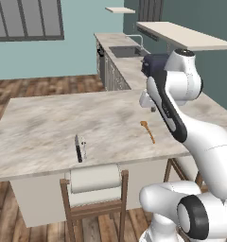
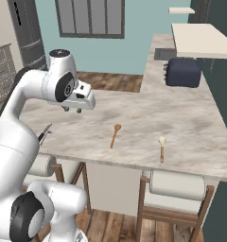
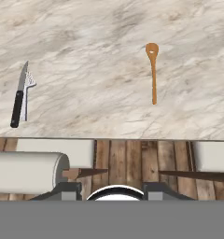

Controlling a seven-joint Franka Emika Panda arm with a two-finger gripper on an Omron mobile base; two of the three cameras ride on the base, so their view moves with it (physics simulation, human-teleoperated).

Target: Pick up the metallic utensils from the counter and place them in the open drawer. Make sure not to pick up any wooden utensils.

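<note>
The gripper (image 2: 74,110) hangs above the island counter (image 1: 39,127), holding nothing; how wide it stands cannot be told. The black-handled knife (image 3: 18,98) and silvery utensil (image 3: 27,95) lie touching, well apart from the wooden spoon (image 3: 153,72). A descent drifting toward the spoon risks grabbing wood, and the touching pair could be nudged off the near edge.

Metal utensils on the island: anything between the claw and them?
Nothing visible. The claw hangs above the counter, holding nothing. The black-handled knife and the silvery piece lie side by side on bare stone near the front edge. The wooden spoon lies well apart from them, clear of the path.
</note>
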